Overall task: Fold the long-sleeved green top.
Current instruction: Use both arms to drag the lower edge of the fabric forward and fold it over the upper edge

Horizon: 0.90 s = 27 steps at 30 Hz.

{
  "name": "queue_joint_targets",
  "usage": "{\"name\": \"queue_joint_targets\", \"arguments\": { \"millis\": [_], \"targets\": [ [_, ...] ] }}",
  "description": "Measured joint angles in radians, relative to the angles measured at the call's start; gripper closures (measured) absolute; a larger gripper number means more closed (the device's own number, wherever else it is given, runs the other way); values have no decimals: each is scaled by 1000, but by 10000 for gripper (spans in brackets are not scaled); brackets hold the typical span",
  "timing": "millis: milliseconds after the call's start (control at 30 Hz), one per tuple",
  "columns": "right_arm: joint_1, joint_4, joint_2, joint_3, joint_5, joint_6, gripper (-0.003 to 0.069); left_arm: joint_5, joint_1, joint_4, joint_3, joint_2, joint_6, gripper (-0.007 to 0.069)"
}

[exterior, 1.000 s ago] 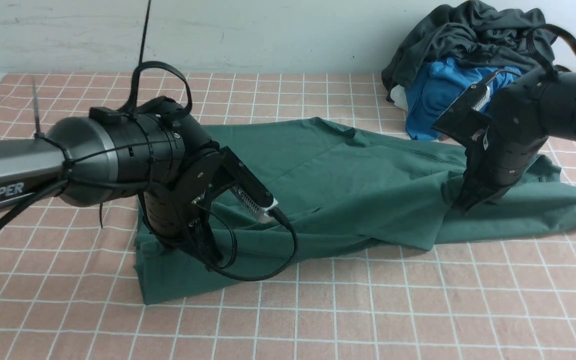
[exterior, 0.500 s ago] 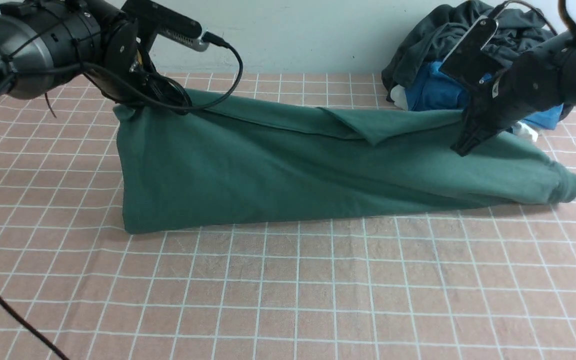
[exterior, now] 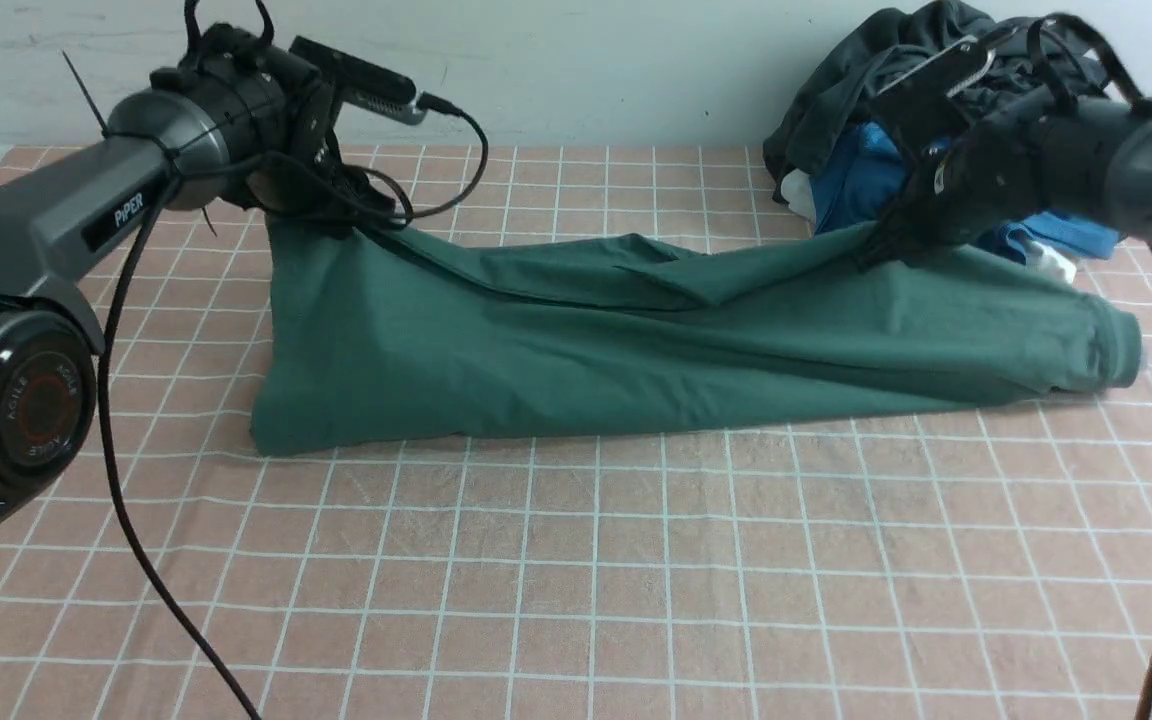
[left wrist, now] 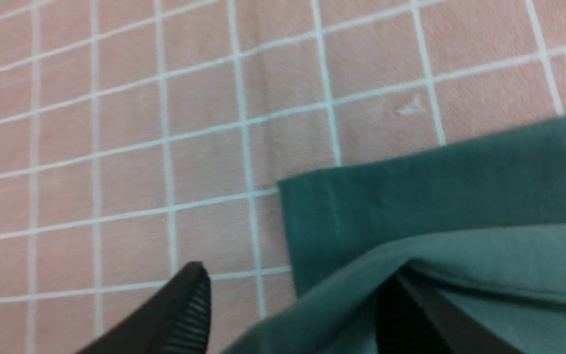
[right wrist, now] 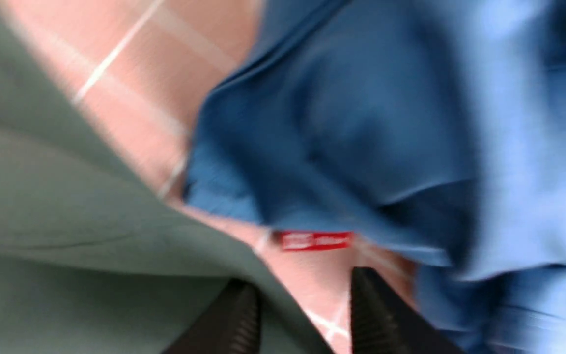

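Tiled surface; soft, creased green top between both wide-parted end effectors.

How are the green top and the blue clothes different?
The green top is dark green, but the blue clothes are bright blue.
The green top is stretched out wide, while the blue clothes are bunched up.
The green top lies out in front, while the blue clothes are partly under dark grey cloth.
Both are soft, wrinkly cloth.
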Motion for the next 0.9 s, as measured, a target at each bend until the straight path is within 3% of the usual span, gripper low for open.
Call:
{"name": "queue_joint_targets", "arguments": {
  "millis": [133,233,267,333,467,567,633,733,900],
  "targets": [
    [5,107,-28,-95,167,-1,379,123,0,-1,-37,-64,23,230],
    [21,323,-27,-109,250,-202,487,164,-2,-28,-48,-124,78,354],
    [23,338,-25,-110,258,-215,501,165,-2,-31,-49,-126,84,371],
    [31,553,24,-110,298,-407,601,203,-2,-71,-51,-138,115,475],
    [42,779,109,-110,311,-657,664,298,-6,-169,-47,-138,192,594],
    [56,864,175,-110,207,-780,670,320,-20,-252,-44,-140,256,620],
    [63,939,213,-114,27,-856,671,320,-36,-338,-44,-147,299,628],
    [67,1035,263,-125,-240,-873,671,319,-60,-413,-37,-163,348,628],
    [58,1184,283,-184,-455,-873,646,319,-93,-457,36,-202,389,628]
  ]
}}
